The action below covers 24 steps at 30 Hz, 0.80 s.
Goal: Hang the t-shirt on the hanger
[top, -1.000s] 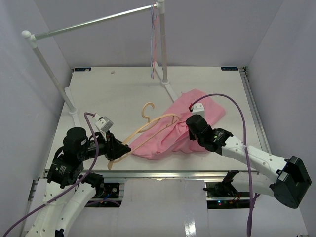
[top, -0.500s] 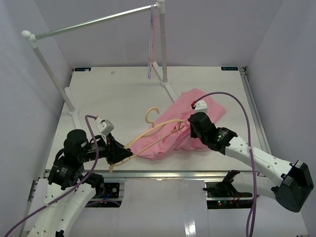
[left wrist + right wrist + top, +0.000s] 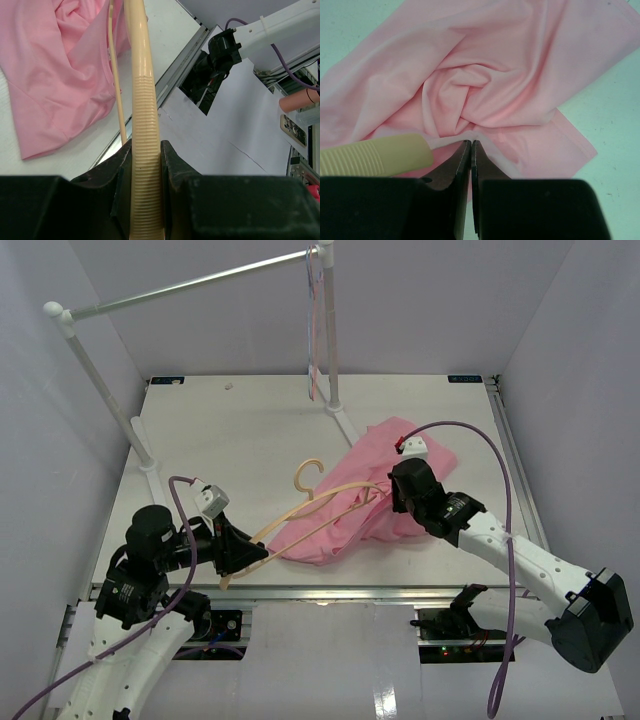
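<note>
My left claw (image 3: 146, 156) clamps the hanger (image 3: 141, 90); my right claw (image 3: 471, 148) pinches the t-shirt (image 3: 485, 75) edge beside its tip. Threading step: next I draw cloth over that arm.

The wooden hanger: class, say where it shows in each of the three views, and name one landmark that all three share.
Top external: the hanger is near the middle, slanting from the left gripper to the t-shirt.
Left wrist: its ribbed arm runs up the centre, clamped between the fingers.
Right wrist: only its ribbed end shows, at the lower left.
Shared landmark: the pink t-shirt.
</note>
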Motion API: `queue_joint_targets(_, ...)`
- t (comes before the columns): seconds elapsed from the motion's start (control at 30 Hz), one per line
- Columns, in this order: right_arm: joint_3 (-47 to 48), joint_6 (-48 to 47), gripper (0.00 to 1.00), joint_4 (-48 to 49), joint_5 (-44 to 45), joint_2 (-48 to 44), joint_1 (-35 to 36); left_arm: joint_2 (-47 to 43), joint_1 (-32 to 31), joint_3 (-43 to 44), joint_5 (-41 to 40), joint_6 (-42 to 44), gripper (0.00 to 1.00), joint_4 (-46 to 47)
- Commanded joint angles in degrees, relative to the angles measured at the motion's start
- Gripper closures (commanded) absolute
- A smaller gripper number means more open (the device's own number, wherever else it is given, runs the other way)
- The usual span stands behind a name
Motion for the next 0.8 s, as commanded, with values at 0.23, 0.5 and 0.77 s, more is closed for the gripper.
queue_joint_targets(0.23, 3.0, -1.6, 0.92, 0.5, -1.6, -1.0, -0.8, 1.5, -0.2, -2.5, 3.2, -0.7, 1.00, 4.7)
queue_joint_targets(0.5, 4.2, -2.2, 0.92, 0.5, -2.1, 0.3, -0.8, 2.6, -0.2, -2.0, 2.2, -0.6, 1.00, 4.9)
queue_joint_targets(0.77, 4.7, -4.4, 0.92, 1.8, -5.7, -1.7, -0.8, 5.7, -0.2, -0.8, 5.7, -0.6, 1.00, 7.2)
